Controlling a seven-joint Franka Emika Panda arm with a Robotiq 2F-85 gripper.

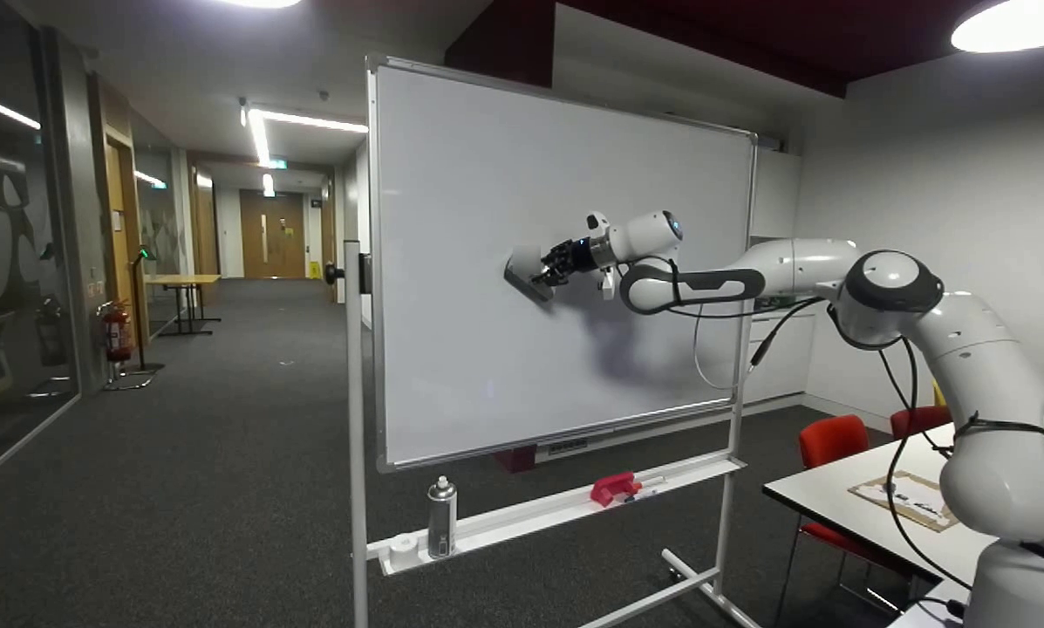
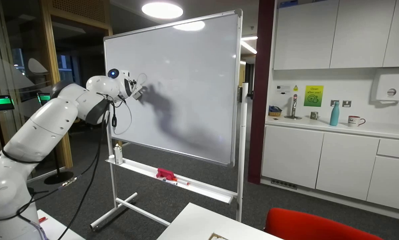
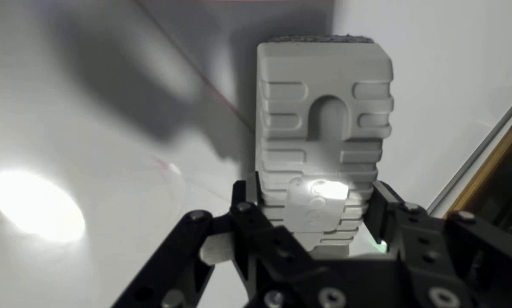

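My gripper (image 3: 317,191) is shut on a light grey, ribbed whiteboard eraser (image 3: 324,124), with a finger on either side of its lower part. Dark felt (image 3: 320,39) shows along the eraser's upper edge in the wrist view. In both exterior views the eraser (image 1: 526,259) is up against or very close to the large whiteboard (image 1: 487,157); whether it touches I cannot tell. A thin reddish line (image 3: 200,75) and a faint pink smear (image 3: 161,164) show on the board left of the eraser. The arm's shadow falls across the board (image 2: 202,66).
Below the board runs a white tray (image 1: 530,523) bearing a spray can (image 1: 441,519), a small white roll (image 1: 404,549), a red holder (image 1: 613,488) and markers. Loose cables (image 2: 96,156) hang from the arm. Nearby stand a white table (image 1: 822,484) and a red chair (image 2: 312,226).
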